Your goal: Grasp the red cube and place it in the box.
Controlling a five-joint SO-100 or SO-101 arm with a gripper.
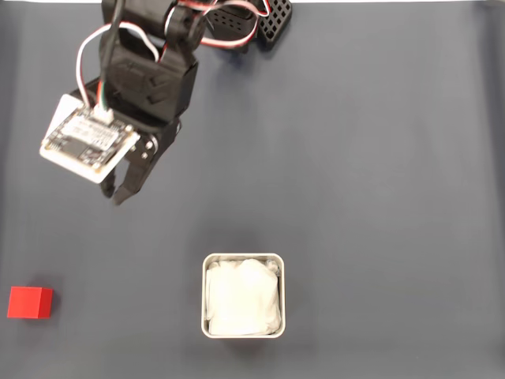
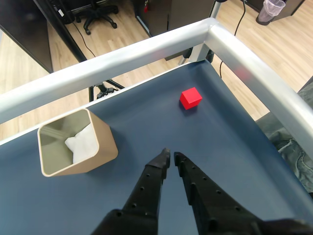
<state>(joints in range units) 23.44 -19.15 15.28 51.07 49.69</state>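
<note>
Nearly closed, empty black jaws above blue table [image 2: 146, 127], sharp-edged bright-red cube [image 2: 190, 98] beyond.

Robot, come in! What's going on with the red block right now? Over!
Gripper nearly shut, empty, above the mat. Red cube untouched near the mat's corner, apart from the box. Nothing in the way.

The red cube [image 1: 30, 302] is plain bright red on a dark slate-blue worktop [image 1: 363, 158]. The box [image 2: 100, 139] shows tan walls in the wrist view, a pale grey-white rim from above, with white lining [image 1: 243, 298]. The pincer [image 2: 171, 157] is black; its circuit board [image 1: 88, 139] is white.
</note>
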